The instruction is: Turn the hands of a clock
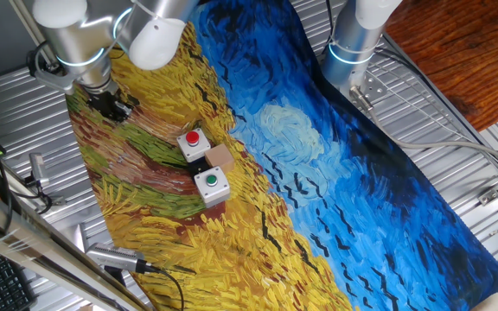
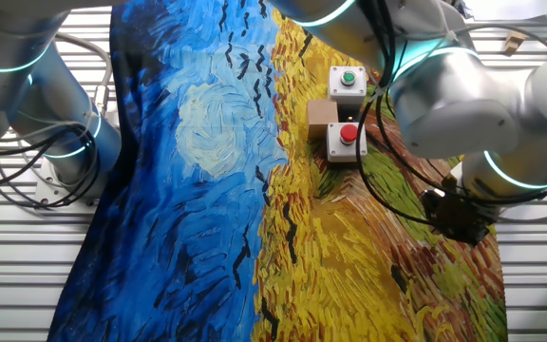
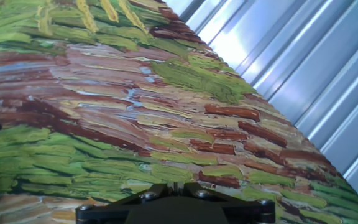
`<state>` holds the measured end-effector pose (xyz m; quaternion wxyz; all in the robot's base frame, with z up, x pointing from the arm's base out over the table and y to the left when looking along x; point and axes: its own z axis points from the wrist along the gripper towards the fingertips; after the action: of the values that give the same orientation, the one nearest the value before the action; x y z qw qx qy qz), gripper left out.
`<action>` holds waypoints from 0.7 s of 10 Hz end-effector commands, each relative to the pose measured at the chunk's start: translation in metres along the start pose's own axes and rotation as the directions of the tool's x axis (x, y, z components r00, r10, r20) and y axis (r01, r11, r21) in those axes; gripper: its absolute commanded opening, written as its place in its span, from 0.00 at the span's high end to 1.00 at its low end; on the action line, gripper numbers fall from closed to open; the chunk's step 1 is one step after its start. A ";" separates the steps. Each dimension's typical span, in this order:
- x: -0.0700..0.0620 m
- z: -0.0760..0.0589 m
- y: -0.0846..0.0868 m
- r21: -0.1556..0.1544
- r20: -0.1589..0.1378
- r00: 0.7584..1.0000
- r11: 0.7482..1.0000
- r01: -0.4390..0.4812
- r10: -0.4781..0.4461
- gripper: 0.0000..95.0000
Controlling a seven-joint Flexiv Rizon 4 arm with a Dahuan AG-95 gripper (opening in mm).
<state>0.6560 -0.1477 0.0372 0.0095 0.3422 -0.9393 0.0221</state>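
No clock face shows in any view. A small brown block (image 1: 220,157) lies between two grey button boxes, and it also shows in the other fixed view (image 2: 322,118); I cannot tell whether it is the clock. My gripper (image 1: 112,105) hangs low over the green and yellow part of the painted cloth near its edge, well away from the block. It also shows in the other fixed view (image 2: 459,217). In the hand view the black fingers meet at the bottom edge (image 3: 176,185), shut with nothing between them, over bare cloth.
A box with a red button (image 1: 194,142) and a box with a green button (image 1: 211,184) flank the block. A painted cloth (image 1: 335,173) covers the table. Ribbed metal (image 3: 303,68) lies beyond the cloth's edge. A second arm's base (image 1: 357,43) stands at the back.
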 end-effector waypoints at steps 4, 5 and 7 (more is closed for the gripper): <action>0.000 0.000 0.000 -0.002 0.000 1.000 1.000 -0.006 0.006 1.00; 0.000 0.000 0.000 -0.002 0.000 1.000 1.000 -0.006 0.006 1.00; 0.000 0.000 0.000 -0.002 0.000 1.000 1.000 -0.007 0.007 1.00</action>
<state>0.6563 -0.1475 0.0369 0.0098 0.3388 -0.9406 0.0211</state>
